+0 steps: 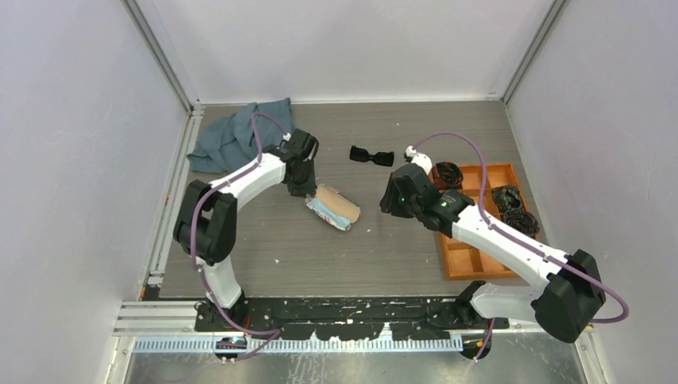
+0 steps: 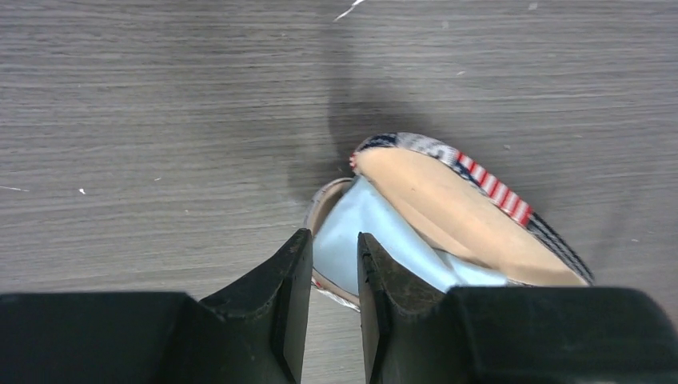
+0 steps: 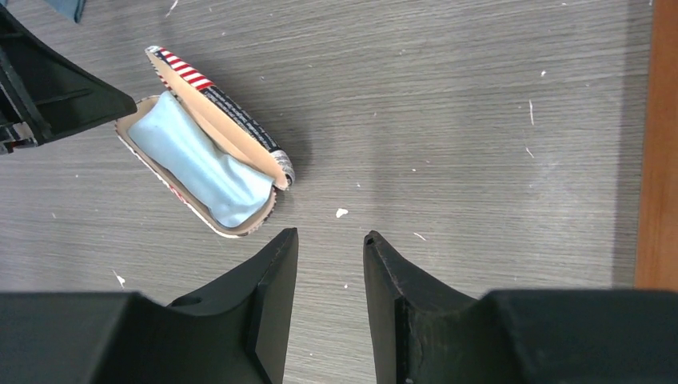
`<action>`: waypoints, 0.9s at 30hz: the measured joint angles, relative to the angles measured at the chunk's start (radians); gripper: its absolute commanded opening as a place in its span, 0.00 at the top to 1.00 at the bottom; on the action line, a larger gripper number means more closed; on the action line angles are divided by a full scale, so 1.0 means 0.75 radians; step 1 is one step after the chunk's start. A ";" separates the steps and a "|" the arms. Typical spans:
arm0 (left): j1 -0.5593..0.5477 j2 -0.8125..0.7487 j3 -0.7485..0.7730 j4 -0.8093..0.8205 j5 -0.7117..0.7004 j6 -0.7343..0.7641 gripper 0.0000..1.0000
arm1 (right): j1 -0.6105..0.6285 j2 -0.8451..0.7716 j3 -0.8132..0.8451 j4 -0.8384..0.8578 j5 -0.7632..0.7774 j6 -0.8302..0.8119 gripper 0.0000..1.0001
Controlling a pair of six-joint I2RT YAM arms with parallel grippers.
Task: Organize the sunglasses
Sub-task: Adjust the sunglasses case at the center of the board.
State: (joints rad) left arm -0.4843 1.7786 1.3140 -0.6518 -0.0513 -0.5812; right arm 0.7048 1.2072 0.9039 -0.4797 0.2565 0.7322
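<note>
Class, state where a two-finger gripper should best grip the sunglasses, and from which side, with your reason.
Probably the narrow bridge of the sunglasses, from straight above: they lie alone on the table, a lens on either side, with nothing crowding them.

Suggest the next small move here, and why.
Probably swing the right pincer toward the sunglasses: it is open and empty, they lie loose on the table, and the patterned case already lies open by the left pincer.
</note>
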 measured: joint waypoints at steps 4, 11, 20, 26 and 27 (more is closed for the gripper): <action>0.012 0.065 0.004 -0.025 0.026 0.014 0.72 | 0.000 -0.013 -0.025 -0.013 0.007 0.001 0.58; -0.007 0.001 -0.127 -0.017 0.104 -0.010 0.72 | 0.000 -0.013 -0.050 -0.032 0.012 0.005 0.58; -0.066 -0.221 -0.216 -0.030 0.134 -0.058 0.69 | 0.000 -0.013 -0.050 -0.037 0.042 0.001 0.55; -0.101 -0.355 -0.215 -0.060 0.120 -0.065 0.68 | -0.016 -0.013 -0.041 -0.062 0.077 -0.018 0.54; -0.107 -0.372 -0.215 -0.068 0.107 -0.066 0.68 | -0.019 -0.013 -0.038 -0.065 0.081 -0.022 0.54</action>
State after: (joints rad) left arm -0.5644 1.4994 1.1530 -0.7025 0.0288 -0.6304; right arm 0.6907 1.1976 0.8757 -0.5285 0.3172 0.7155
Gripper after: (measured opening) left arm 0.308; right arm 0.456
